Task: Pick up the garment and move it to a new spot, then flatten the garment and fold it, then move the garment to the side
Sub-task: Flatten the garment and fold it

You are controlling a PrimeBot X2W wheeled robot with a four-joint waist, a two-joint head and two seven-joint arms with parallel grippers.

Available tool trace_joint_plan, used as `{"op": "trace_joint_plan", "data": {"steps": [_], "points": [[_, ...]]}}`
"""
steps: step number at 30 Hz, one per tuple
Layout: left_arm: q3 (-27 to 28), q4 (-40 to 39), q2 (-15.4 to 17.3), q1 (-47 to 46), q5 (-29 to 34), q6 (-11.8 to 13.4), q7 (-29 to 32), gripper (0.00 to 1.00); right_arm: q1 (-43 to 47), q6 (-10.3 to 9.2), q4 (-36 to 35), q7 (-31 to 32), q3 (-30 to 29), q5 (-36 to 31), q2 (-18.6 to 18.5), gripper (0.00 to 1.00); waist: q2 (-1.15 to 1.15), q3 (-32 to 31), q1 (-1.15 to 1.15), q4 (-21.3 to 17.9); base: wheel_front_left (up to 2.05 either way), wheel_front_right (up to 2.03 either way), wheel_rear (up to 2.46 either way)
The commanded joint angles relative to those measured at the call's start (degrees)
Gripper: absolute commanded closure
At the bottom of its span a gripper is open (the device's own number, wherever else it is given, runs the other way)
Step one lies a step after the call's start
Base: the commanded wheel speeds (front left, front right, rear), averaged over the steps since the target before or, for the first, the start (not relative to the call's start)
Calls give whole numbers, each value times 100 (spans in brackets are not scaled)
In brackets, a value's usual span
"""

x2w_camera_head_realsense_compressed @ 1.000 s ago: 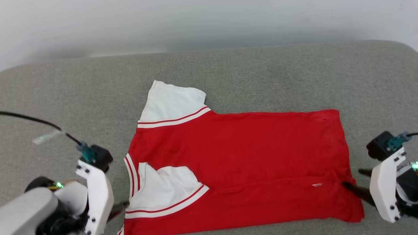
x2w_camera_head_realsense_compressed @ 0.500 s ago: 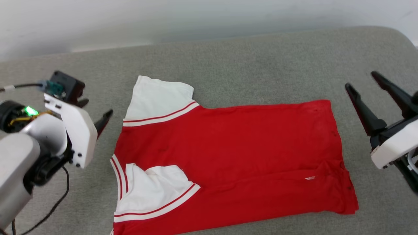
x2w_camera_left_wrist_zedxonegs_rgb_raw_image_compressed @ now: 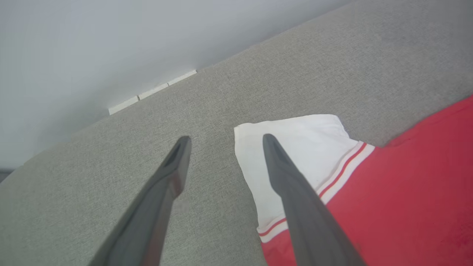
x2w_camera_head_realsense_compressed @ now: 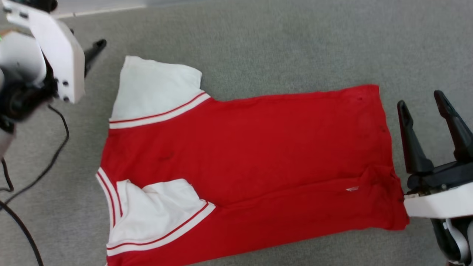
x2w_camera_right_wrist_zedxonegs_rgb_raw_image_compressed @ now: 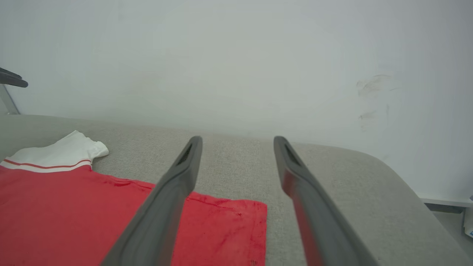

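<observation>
Fingers of the left gripper stand spread wide with nothing between them, hovering over the outer edge of the far white sleeve. The right gripper is just as wide and just as empty, raised beside the far hem corner. Placed at opposite ends of the same long edge, the pair looks set to take that edge together and fold it toward the robot. The garment lies flat across the grey cushioned surface, collar end to the robot's left, hem to its right, plain red face up. Its near sleeve is already turned in over the body, with a crease running along the near side, so one lengthwise fold seems done. A black cable trails clear of the cloth.
</observation>
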Motion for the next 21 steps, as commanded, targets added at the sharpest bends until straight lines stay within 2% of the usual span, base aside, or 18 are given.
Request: {"op": "trace_joint_plan", "data": {"steps": [1,7,11,15,21], "points": [[12,42,-31,-132,-11,-42,118,0,58,-4,-70,-6,-6,-59,44,0,0,245,-1,-111,0,0,0],[-145,242,-2,-884,-293,-191,1575,0,-54,-4,-314,-25,141,-198,158,0,0,724,-1,-342,0,0,0],[-267,284,57,-1238,-391,-174,2412,0,-193,-4,-372,-32,207,-219,107,0,0,1034,-1,-460,0,0,0],[-323,341,28,-1471,-394,-163,2773,0,-347,-4,-342,18,283,-219,21,0,0,1334,-1,-549,0,0,0],[-499,506,54,-1624,-265,-301,3045,0,-529,-4,-210,-25,407,-178,-32,0,0,1579,-1,-621,0,0,0]]}}
